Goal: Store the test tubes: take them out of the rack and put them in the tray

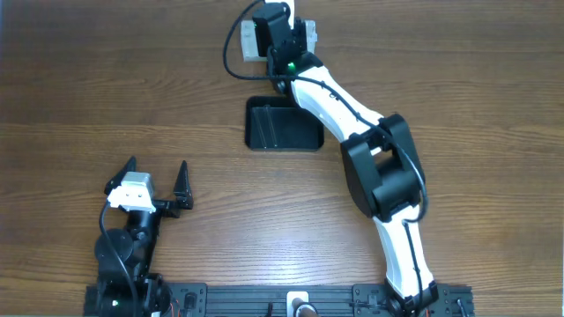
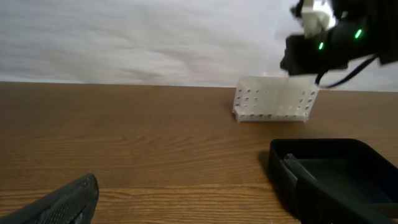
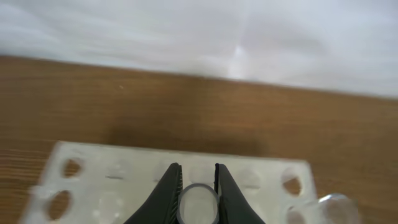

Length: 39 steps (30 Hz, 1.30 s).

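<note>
I can read no lettering, number or sign from here: none on the rack (image 2: 273, 99) at twelve o'clock, none on the tray (image 1: 254, 125) at its six.

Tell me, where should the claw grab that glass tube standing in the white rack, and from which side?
By its top end, from straight above. The test tube stands upright in the rack, so only its round top is free; the rack walls in the rest. The right gripper sits that way, a finger on each side of the rim.
</note>
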{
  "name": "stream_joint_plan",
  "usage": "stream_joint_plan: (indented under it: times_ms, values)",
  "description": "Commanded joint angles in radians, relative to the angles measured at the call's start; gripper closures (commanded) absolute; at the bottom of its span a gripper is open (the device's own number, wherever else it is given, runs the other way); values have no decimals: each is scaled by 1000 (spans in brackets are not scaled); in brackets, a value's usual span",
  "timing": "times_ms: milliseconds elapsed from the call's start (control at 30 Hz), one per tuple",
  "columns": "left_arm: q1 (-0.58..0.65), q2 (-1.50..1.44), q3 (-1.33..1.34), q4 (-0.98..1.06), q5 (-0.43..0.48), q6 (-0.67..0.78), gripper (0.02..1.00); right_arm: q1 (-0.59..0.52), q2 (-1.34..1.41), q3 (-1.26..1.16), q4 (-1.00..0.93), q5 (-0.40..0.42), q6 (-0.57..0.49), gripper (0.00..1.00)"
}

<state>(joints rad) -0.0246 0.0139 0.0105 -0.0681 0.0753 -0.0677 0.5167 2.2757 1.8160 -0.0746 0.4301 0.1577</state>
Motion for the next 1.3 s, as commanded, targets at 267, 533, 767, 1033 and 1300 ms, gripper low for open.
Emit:
stream_joint_plan:
  times_ms: [267,533,767,1033,1300]
  values:
    - [8,-5,-5,-3,10,8,18,57,-339,24,-142,100,-16,901]
    - [8,-5,-5,-3,10,8,18,47,-452,24,-567,-36,222,890]
    - [8,-5,-5,-3,10,8,18,-2,-419,-16,-784,-330,357,936]
    - [8,-5,-5,-3,10,8,18,-15,-332,-153,-772,-362,449,904]
    - [8,-5,-5,-3,10,8,18,-12,-243,-157,-765,-358,478,917]
